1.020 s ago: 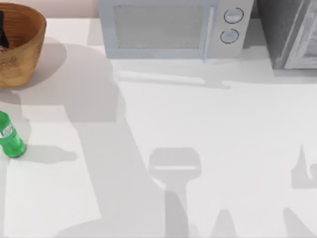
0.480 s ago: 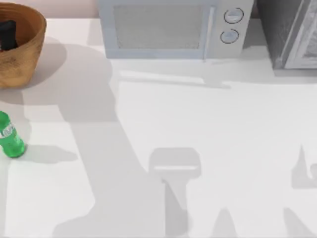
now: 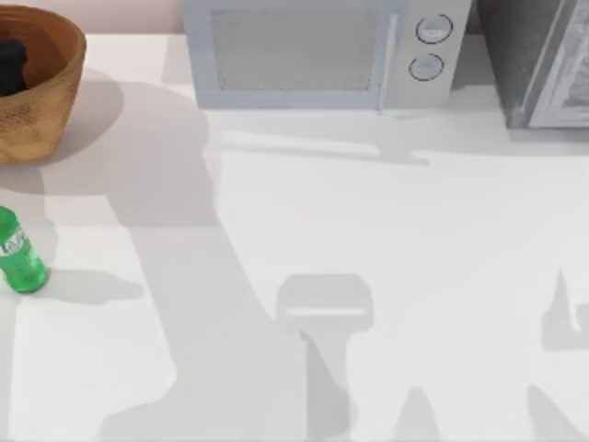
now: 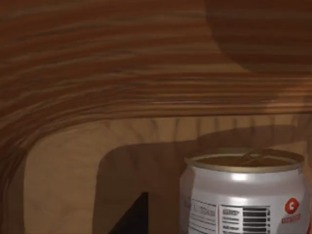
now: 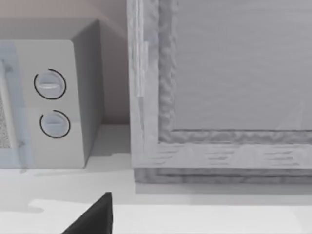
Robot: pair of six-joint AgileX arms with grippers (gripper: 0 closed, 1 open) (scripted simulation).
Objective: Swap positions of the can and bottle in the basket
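The orange-brown wicker basket [image 3: 51,87] stands at the table's far left corner. My left gripper [image 3: 11,66] shows as a dark shape inside it. In the left wrist view the white can [image 4: 246,195] with red markings and a dull gold top stands upright on the basket floor, close to the woven wall [image 4: 122,73], and a dark part of the left gripper [image 4: 131,217] lies beside it without touching. The green bottle [image 3: 18,253] with its white label stands on the table outside the basket, at the left edge. A dark tip of my right gripper [image 5: 95,217] shows low in the right wrist view.
A grey microwave [image 3: 317,51] with two round knobs [image 3: 428,46] stands along the back edge. A grey cabinet [image 3: 538,60] stands at the back right. Arm shadows fall across the white tabletop [image 3: 368,230].
My left gripper has come further into the basket, showing more fully inside the rim. The bottle and basket have not moved.
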